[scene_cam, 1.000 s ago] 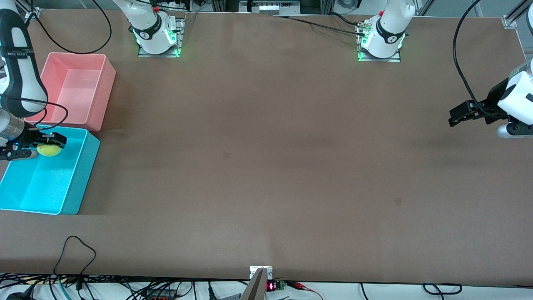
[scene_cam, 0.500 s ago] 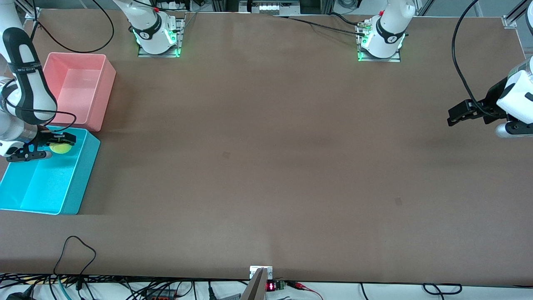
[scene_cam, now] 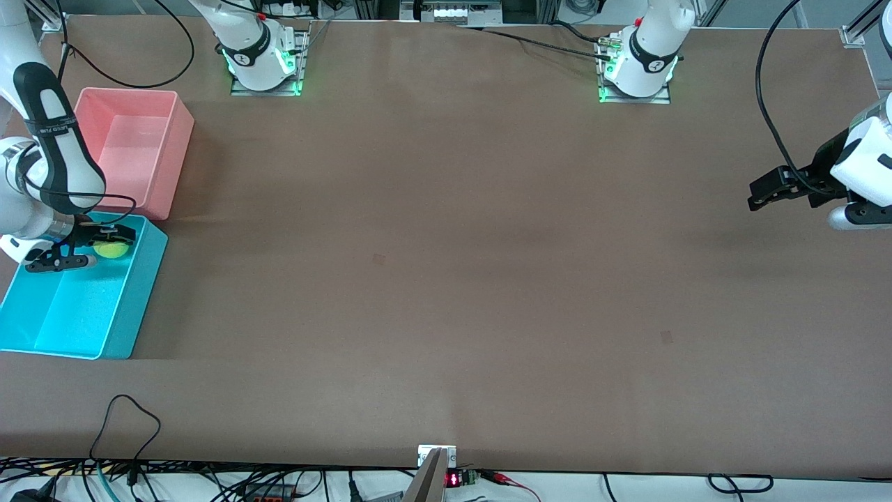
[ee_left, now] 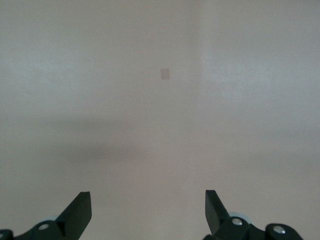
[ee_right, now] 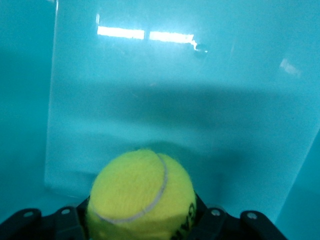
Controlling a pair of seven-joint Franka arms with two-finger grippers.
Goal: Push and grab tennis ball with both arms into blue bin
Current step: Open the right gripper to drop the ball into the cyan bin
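Ball: the small fuzzy yellow-green tennis ball (scene_cam: 111, 249) is low down, pinched in the right arm's black two-finger gripper (scene_cam: 110, 242), inside the pink-tub end of the bright cyan-blue rectangular plastic bin (scene_cam: 143, 279).
Key relation: straight down from the ball lies blue floor; the right wrist view shows the tennis ball (ee_right: 141, 195) nestled in the gripper with the bin's flat bottom (ee_right: 210, 110) below it.
Right fingers: closed onto the ball from both sides.
Left gripper: the left arm's black gripper (scene_cam: 765, 192) hangs over the table (scene_cam: 446, 265) at its own end, well apart from the bin, waiting; its fingers (ee_left: 80, 210) are spread with nothing in them.
Nearer arm: the right one, clearly; the job looks to be its alone now.
Edges: the bin's wall toward the pink plastic tub (scene_cam: 132, 150) sits close to the ball, so a drop here should land inside but near that wall.
Room: most of the bin's floor lies nearer the front camera, open.
Next move, my guess: release.
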